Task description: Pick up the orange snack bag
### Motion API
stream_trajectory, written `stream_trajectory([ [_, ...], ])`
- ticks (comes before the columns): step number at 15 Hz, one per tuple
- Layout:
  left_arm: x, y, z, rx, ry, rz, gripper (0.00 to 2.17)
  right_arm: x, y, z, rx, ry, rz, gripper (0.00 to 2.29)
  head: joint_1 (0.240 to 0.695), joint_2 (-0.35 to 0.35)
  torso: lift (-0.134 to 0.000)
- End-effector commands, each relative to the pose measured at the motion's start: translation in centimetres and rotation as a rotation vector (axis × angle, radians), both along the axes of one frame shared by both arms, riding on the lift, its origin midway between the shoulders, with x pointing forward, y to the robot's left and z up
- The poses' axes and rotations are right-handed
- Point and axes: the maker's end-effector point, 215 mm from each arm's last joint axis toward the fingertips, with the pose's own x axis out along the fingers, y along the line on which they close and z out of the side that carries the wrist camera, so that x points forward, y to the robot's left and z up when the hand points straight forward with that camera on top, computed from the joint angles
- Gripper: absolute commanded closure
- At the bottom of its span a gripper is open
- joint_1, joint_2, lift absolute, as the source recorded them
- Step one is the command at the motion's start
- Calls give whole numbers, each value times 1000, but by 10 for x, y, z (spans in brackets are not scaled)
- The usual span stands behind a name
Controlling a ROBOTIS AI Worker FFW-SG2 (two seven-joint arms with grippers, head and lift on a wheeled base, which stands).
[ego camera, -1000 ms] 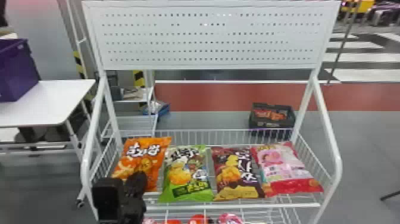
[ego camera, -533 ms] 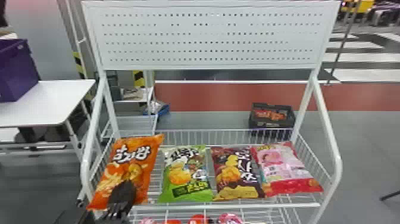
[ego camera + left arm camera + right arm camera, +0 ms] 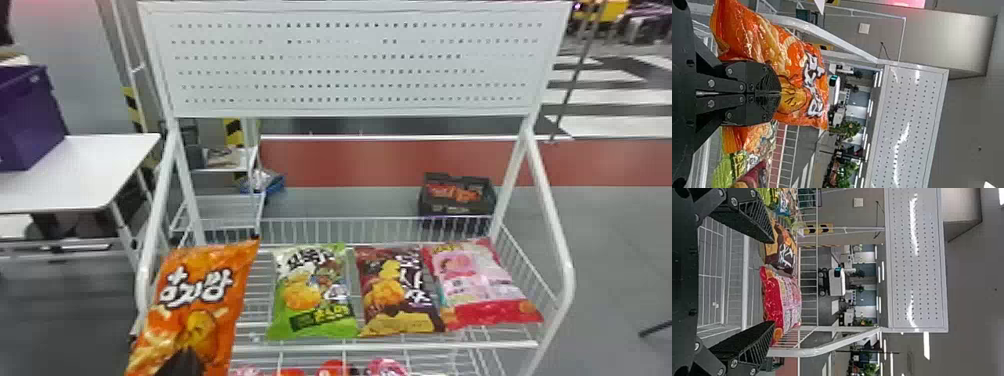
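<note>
Orange snack bag (image 3: pixel 192 310): one, glossy film, saturated orange. Large white characters with dark outlines run across the upper front; below them sits a rounded golden-yellow figure, with pale, curved snack pieces pictured to its left. Surface creased and bulging, with bright highlights in the left wrist view; ridged seal at the lower end. Position: at the left end of the wire shelf (image 3: pixel 390 345), its top leaning to the right, its lower part in front of the shelf's front rail; a gap separates it from the green bag (image 3: pixel 312 305).

Left gripper (image 3: pixel 181 365): at the bag's lower front, black fingers drawn together, pinching the film, which puffs out on both sides.

Right gripper (image 3: pixel 773 282): black, ribbed fingers spread wide, nothing between them; the pink and red bag (image 3: pixel 781 301) and the dark red bag (image 3: pixel 785 256) lie beyond.
</note>
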Motion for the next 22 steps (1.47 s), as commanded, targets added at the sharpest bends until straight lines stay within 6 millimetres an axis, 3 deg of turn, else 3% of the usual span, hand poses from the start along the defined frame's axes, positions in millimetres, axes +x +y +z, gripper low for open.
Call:
stream_trajectory([
  [1,-16,5,1,16,-11,5,1382,0,0,0,-1,0,1,167,499,0,0],
  [6,-38,10,-9,42,-4,10,1382,0,-1,1,0,-2,1,167,499,0,0],
  [14,-67,18,-1,13,-40,24,1382,-1,-1,3,2,-5,0,167,499,0,0],
  [22,-71,21,3,17,-56,26,1382,-2,-2,5,5,-13,-3,171,499,0,0],
])
